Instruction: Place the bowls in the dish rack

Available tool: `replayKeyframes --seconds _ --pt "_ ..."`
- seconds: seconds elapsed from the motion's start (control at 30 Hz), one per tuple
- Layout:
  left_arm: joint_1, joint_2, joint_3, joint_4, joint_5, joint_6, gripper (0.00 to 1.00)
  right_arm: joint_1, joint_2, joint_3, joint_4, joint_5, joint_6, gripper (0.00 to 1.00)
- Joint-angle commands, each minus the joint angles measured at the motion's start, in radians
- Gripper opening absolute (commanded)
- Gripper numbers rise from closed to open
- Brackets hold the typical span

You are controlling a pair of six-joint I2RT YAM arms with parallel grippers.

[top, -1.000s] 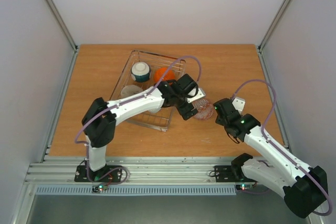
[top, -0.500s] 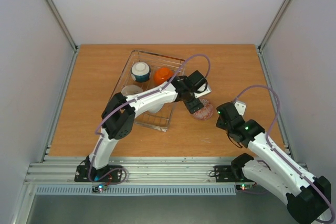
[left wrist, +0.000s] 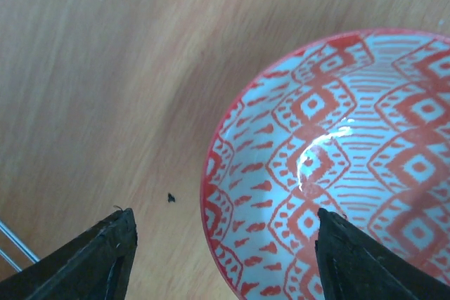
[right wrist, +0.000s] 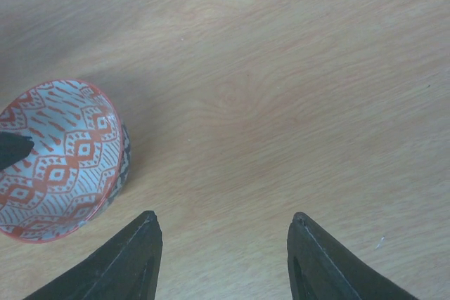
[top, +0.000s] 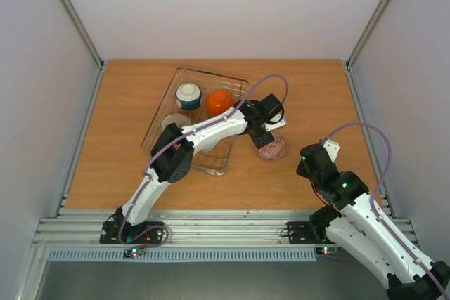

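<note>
Just right of dish rack (top: 211,74), on tabletop (top: 133,96), sat red-patterned bowl (top: 273,147); L fingers (left wrist: 98,261) wide, straddling its rim, one tip inside. R fingers (right wrist: 126,258) apart, empty, farther off.

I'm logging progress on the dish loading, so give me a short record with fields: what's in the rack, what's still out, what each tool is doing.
loaded: teal-banded bowl, orange bowl, white bowl, all in the dish rack
not loaded: red-patterned bowl, on the table right of the rack
left tool: open, straddling that bowl's rim
right tool: open, empty, above the table
</note>
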Motion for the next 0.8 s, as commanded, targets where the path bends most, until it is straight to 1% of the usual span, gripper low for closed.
replayKeyframes --seconds 0.0,0.1,0.13,0.17,0.23,0.27,0.3,0.33,0.47,0.53,0.57,0.6,0.7,0.73,0.77 --pt "-0.001 0.02 0.021 -0.043 -0.013 0.009 0.7 -0.004 -0.004 0.0 -0.025 0.023 0.005 0.5" --pt "-0.001 0.027 0.021 -0.042 -0.028 0.011 0.7 -0.004 -0.003 -0.007 -0.019 0.015 0.006 0.5" --pt "-0.001 0.03 0.021 -0.041 -0.031 0.012 0.65 -0.004 -0.004 -0.009 -0.017 0.012 0.005 0.5" --pt "-0.001 0.033 0.022 -0.042 -0.032 0.014 0.54 -0.004 -0.005 -0.011 -0.017 0.011 0.007 0.5" --pt "-0.001 0.039 0.032 -0.048 -0.031 0.013 0.27 -0.004 -0.009 -0.013 -0.019 0.009 0.008 0.5" --pt "-0.001 0.043 0.04 -0.053 -0.032 0.01 0.15 -0.004 -0.011 -0.014 -0.023 0.008 0.007 0.5" --pt "-0.001 0.048 0.048 -0.059 -0.033 0.009 0.08 -0.004 -0.017 -0.014 -0.027 0.01 0.008 0.5" --pt "-0.001 0.051 0.054 -0.064 -0.033 0.006 0.05 -0.003 -0.023 -0.014 -0.03 0.01 0.008 0.5" --pt "-0.001 0.055 0.055 -0.069 -0.026 0.001 0.06 -0.004 -0.05 -0.014 -0.04 0.006 0.007 0.5" --pt "-0.001 0.056 0.053 -0.072 -0.022 -0.002 0.13 -0.004 -0.061 -0.016 -0.039 0.0 0.008 0.5" --pt "-0.001 0.058 0.053 -0.074 -0.018 -0.003 0.18 -0.004 -0.062 -0.016 -0.04 -0.002 0.008 0.5" --pt "-0.001 0.058 0.05 -0.075 -0.015 -0.004 0.25 -0.004 -0.063 -0.017 -0.039 -0.002 0.008 0.5" --pt "-0.001 0.061 0.047 -0.078 -0.01 -0.007 0.43 -0.004 -0.061 -0.018 -0.04 -0.007 0.009 0.5" --pt "-0.001 0.061 0.046 -0.077 -0.009 -0.008 0.47 -0.004 -0.061 -0.019 -0.039 -0.01 0.008 0.5" --pt "-0.001 0.062 0.044 -0.076 -0.008 -0.009 0.47 -0.004 -0.061 -0.019 -0.039 -0.011 0.009 0.5"
